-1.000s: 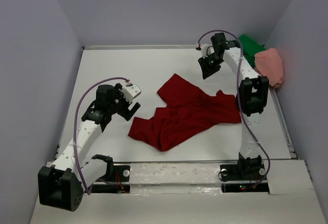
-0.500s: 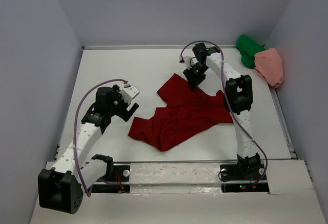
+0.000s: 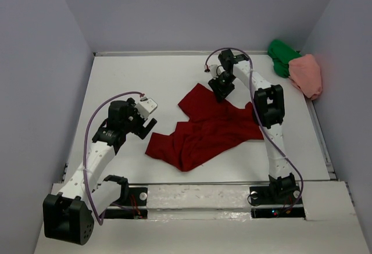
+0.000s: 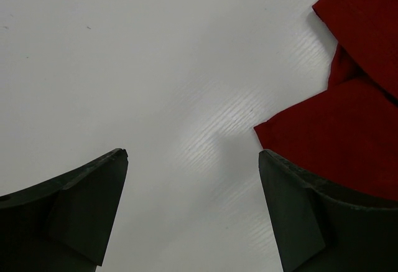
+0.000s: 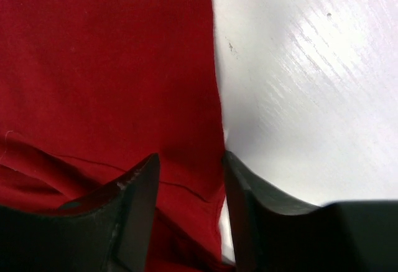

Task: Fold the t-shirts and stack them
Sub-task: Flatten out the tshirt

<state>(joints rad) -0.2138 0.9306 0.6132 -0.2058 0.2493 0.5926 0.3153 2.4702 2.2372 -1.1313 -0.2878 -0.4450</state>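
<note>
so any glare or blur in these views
Top external: even light, sharp, only faint shadows by the red shirt. Left wrist: a pale sheen on the table, nothing blown out. Right wrist: streaky glare on the table at upper right, shirt in focus.

- The left arm (image 3: 96,152) reaches forward from its base with the elbow bent, and its wrist points at the left edge of the dark red t-shirt (image 3: 203,132).
- The left claw (image 4: 193,160) hangs just left of that shirt, jaws spread wide and holding nothing.
- The right arm (image 3: 278,146) stretches far out along the shirt's right side.
- The right claw (image 5: 189,160) points down at the shirt's far corner, jaws partly apart and straddling its edge.
</note>
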